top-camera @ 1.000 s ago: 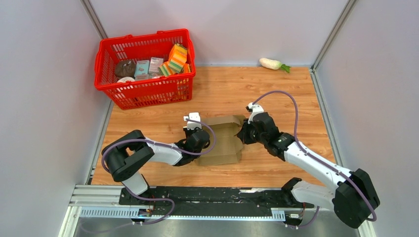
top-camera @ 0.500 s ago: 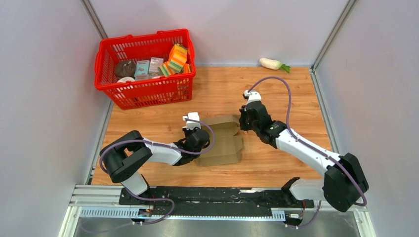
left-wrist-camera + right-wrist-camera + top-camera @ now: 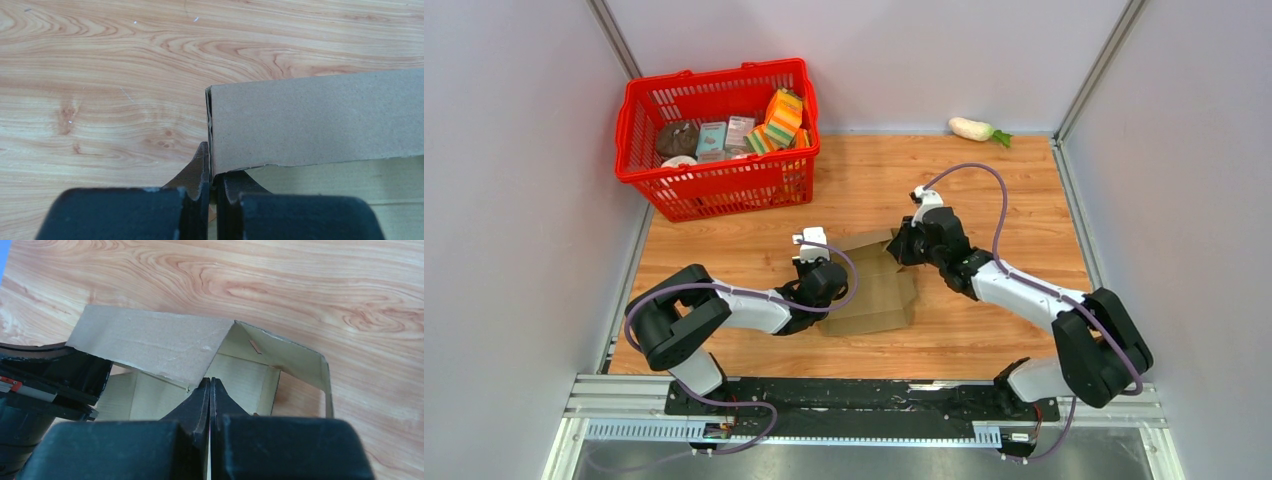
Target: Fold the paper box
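Note:
The brown paper box [image 3: 879, 295] lies half folded at the middle of the wooden table. My left gripper [image 3: 832, 296] is at its left side. In the left wrist view my left gripper [image 3: 212, 172] is shut on the end of an upright box wall [image 3: 320, 120]. My right gripper [image 3: 896, 250] is at the box's back right corner. In the right wrist view my right gripper [image 3: 210, 382] is shut with nothing between its fingers. Its tips press against the lower edge of a raised flap [image 3: 150, 342], and the open box interior lies behind them.
A red shopping basket [image 3: 714, 185] with groceries stands at the back left. A white radish [image 3: 972, 128] lies at the back right by the wall. Grey walls close in the table on three sides.
My right gripper has moved back and to the left, from the box's right edge to its back right corner, and the back flap stands higher. The left gripper has kept its hold.

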`<state>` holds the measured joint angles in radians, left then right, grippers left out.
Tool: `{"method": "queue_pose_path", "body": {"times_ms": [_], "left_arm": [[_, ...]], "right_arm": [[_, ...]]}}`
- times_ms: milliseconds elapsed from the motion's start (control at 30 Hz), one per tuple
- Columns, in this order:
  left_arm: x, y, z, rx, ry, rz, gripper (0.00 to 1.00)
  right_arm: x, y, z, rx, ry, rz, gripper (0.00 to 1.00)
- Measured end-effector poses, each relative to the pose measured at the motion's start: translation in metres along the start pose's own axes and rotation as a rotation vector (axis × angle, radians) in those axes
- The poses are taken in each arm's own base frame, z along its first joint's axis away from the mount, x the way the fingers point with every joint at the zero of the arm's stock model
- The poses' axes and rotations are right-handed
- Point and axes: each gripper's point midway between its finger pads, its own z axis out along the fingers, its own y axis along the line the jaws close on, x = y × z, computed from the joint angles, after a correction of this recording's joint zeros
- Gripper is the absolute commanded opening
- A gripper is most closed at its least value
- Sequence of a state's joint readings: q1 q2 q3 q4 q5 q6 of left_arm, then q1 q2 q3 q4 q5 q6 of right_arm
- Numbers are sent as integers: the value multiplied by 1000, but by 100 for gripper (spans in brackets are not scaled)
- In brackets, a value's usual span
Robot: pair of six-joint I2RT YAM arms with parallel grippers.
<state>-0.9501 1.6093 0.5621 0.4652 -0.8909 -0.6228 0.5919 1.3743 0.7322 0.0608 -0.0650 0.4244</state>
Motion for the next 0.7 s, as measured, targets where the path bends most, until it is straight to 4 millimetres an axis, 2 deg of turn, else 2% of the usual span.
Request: {"method": "queue_pose_path", "body": {"times_ms": [167,333,433,567,700], "left_arm": [[0,0,0,-1,1,-7,0],[0,-1,0,2,2,-10,0],[0,-1,0,2,2,-14,0],[0,-1,0,1,3,-20,0],[0,0,0,0,3,-23,0]], "right_arm": [[-2,-3,2,-5,-9,9,0],[14,-23,-18,87,-14,-23,0],[20,-36,-22,152,-8,-33,0],[27,-49,-18,212,7,-35,0],[42,-59,-7,243,53,-37,0]]}}
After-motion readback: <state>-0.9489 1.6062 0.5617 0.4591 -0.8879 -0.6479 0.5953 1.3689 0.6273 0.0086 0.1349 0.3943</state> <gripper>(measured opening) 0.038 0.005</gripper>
